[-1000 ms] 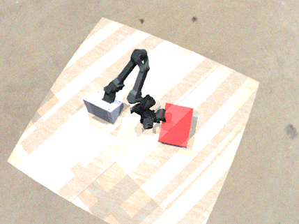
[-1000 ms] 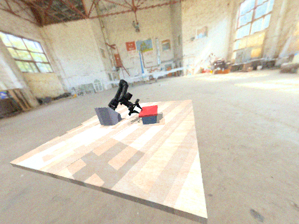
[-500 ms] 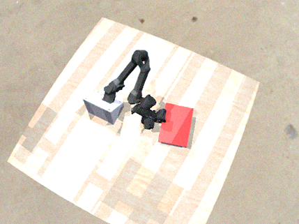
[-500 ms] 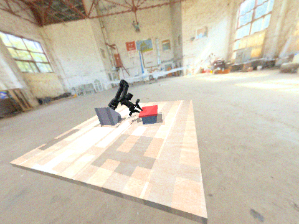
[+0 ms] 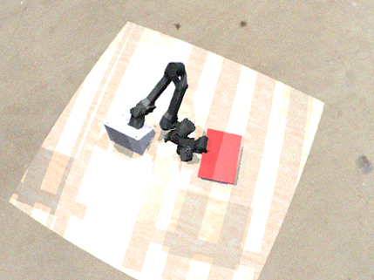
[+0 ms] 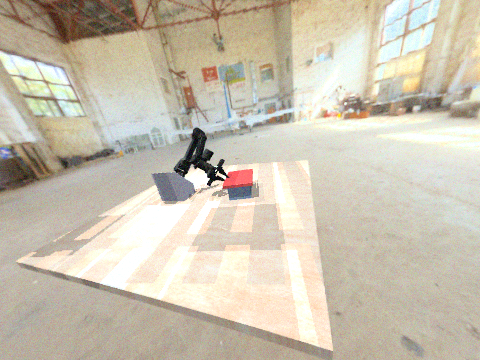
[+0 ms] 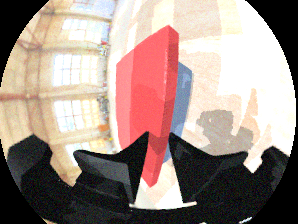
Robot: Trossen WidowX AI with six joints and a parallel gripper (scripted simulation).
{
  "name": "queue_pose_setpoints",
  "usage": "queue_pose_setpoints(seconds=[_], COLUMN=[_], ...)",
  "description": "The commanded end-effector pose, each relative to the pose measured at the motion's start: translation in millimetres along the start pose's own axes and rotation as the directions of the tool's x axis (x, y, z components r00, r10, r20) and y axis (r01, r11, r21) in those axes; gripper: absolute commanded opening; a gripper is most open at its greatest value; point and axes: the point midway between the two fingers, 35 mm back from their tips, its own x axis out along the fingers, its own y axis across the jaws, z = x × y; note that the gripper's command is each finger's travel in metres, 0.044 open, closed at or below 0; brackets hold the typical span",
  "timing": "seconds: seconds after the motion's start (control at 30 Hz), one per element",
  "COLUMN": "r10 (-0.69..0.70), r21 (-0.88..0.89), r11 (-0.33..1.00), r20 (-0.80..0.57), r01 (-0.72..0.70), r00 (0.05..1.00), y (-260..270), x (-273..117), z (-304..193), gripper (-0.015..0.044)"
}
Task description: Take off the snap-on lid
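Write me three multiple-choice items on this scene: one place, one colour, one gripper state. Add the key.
1. Where is the red lid?
A. Flat on the table
B. On the storage box
C. On the arm's grey pedestal

2. What colour is the storage box?
A. Blue
B. Yellow
C. Green

3. How is the gripper?
A. Wide open, away from everything
B. Shut on nothing
C. Shut on the lid's edge

1 B: the exterior view shows it capping the box.
2 A: blue walls show under the lid.
3 C: the wrist view shows the edge between the fingertips.
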Motion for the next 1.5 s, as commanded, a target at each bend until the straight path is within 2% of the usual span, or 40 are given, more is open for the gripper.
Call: queue_pose_setpoints(seconds=[0.0, 1.47], r10=[0.000, 0.000], r21=[-0.002, -0.002], r11=[1.000, 1.000], r20=[-0.001, -0.001], r01=[0.000, 0.000], r00=[1.000, 1.000], y=[1.1, 7.1], x=[-0.8, -7.5], z=[0.1, 0.1], gripper=[0.0000, 0.0000])
